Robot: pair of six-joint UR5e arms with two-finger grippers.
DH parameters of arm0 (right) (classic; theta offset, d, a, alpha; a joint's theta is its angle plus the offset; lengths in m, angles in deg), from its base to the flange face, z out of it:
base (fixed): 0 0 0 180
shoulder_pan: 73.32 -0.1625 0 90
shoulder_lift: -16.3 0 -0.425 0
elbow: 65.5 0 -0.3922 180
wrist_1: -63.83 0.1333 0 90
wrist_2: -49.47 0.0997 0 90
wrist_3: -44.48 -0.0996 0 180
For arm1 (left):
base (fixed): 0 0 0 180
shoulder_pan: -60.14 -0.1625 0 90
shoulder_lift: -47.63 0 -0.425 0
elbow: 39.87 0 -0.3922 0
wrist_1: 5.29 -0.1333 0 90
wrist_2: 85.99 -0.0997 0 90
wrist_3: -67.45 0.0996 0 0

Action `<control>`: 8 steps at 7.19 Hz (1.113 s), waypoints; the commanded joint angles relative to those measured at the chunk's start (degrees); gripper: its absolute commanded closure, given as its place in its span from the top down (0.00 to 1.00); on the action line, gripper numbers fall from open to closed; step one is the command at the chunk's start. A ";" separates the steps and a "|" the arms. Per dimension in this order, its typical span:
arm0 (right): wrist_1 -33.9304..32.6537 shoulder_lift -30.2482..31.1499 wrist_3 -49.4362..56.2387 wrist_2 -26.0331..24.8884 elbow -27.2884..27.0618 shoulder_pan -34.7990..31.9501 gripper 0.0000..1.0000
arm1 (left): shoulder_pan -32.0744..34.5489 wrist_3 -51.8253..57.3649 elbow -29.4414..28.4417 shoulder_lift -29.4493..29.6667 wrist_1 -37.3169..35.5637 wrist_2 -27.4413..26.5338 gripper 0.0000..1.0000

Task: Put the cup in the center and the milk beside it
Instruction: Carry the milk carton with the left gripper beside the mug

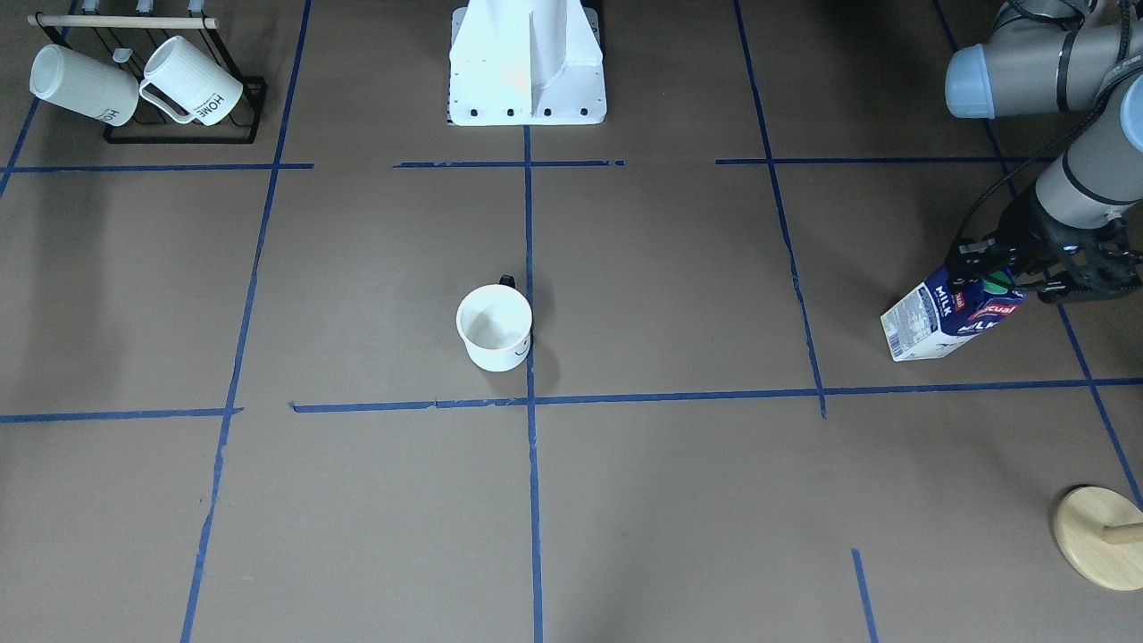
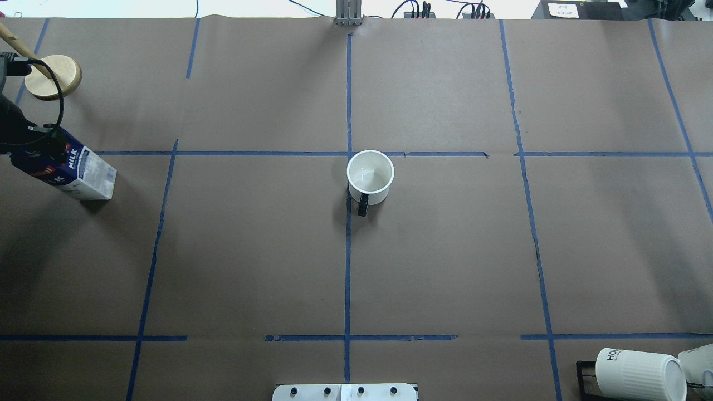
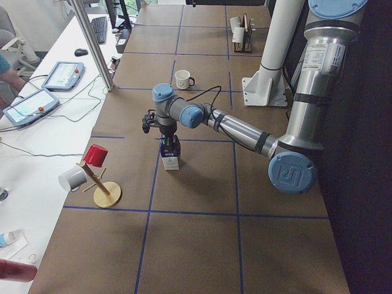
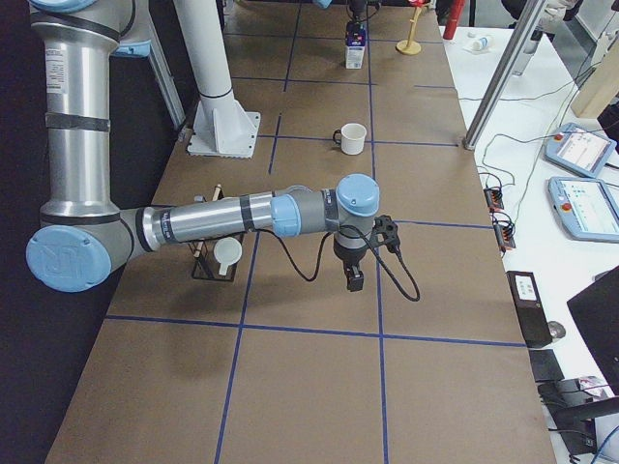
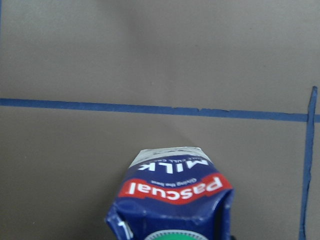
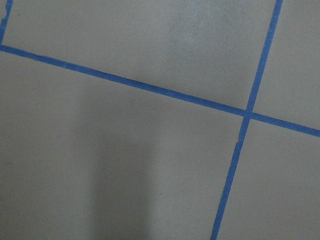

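The cup (image 1: 494, 326), a smooth white mug with a black handle, stands upright in the center, right beside the middle blue tape line (image 1: 529, 223); it also shows in the overhead view (image 2: 370, 177). The milk (image 1: 951, 317), a navy carton with a green cap, stands on the paper far out on my left side, in the overhead view (image 2: 75, 170) at the left edge. My left gripper (image 1: 1018, 279) sits over the carton's top with its jaws closing on it; the left wrist view shows that top (image 5: 172, 197). My right gripper (image 4: 354, 280) hangs well above bare paper; I cannot tell its state.
A black rack (image 1: 183, 134) with two ribbed HOME mugs (image 1: 192, 82) stands at my near right corner. A wooden mug tree (image 3: 101, 184) with a red and a white cup stands past the milk. The white robot base (image 1: 527, 76) is behind the cup.
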 commanded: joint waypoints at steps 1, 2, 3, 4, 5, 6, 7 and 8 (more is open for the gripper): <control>0.00 0.19 -0.09 0.00 -0.02 -0.03 0.99 | -0.03 -0.15 0.26 8.60 -8.20 0.02 0.36; 0.00 0.37 -0.09 0.00 -0.02 0.06 0.99 | -0.12 -0.67 0.44 15.26 -15.14 -0.15 0.37; 0.00 0.46 -0.18 0.00 -0.02 0.06 0.99 | -1.69 -1.29 0.79 19.25 -16.43 0.02 0.38; 0.00 0.46 -0.09 0.00 0.07 0.06 0.99 | -6.84 -6.95 -0.16 23.64 -16.35 -1.02 0.38; 0.00 0.46 -0.09 -0.09 0.33 0.06 0.99 | -10.45 -11.01 -2.61 28.73 -16.26 -3.55 0.38; 0.00 0.46 -0.09 -0.09 0.42 0.06 0.99 | -14.06 -14.44 -6.11 33.91 -16.26 -5.49 0.38; 0.00 1.07 -0.01 -0.09 0.24 0.06 0.99 | -18.01 -17.87 -11.89 40.32 -16.00 -8.47 0.38; 0.00 1.07 -0.09 -0.17 0.42 0.15 0.99 | -19.27 -18.43 -17.26 45.08 -15.83 -9.89 0.38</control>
